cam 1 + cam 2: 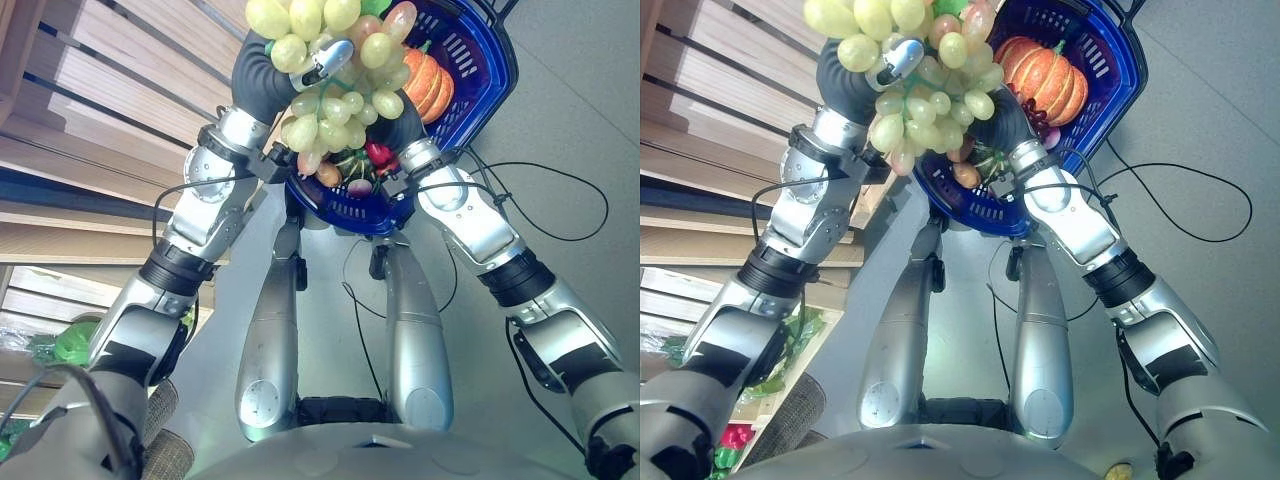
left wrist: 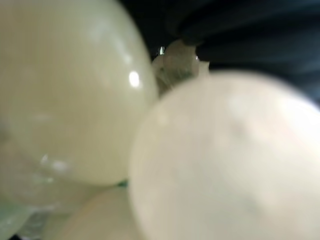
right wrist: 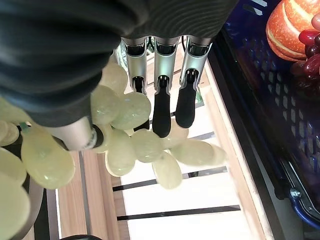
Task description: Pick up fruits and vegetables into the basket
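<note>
A big bunch of pale green grapes [image 1: 330, 120] hangs in the air over the near rim of the blue plastic basket [image 1: 490, 80]. My left hand [image 1: 325, 60] is up in the bunch with a silver finger curled round it; grapes [image 2: 75, 100] crowd right against its wrist camera. My right hand [image 3: 162, 107] is beside the bunch, fingers straight, thumb against the grapes [image 3: 130, 115]. An orange pumpkin [image 1: 1040, 75], dark red grapes [image 3: 310, 60] and other small fruit [image 1: 380, 153] lie in the basket.
Wooden slatted shelves [image 1: 90, 110] run along my left side. A leafy green vegetable [image 1: 790, 340] and something red [image 1: 735, 437] sit low on the shelf. Grey floor [image 1: 560, 120] spreads to the right of the basket.
</note>
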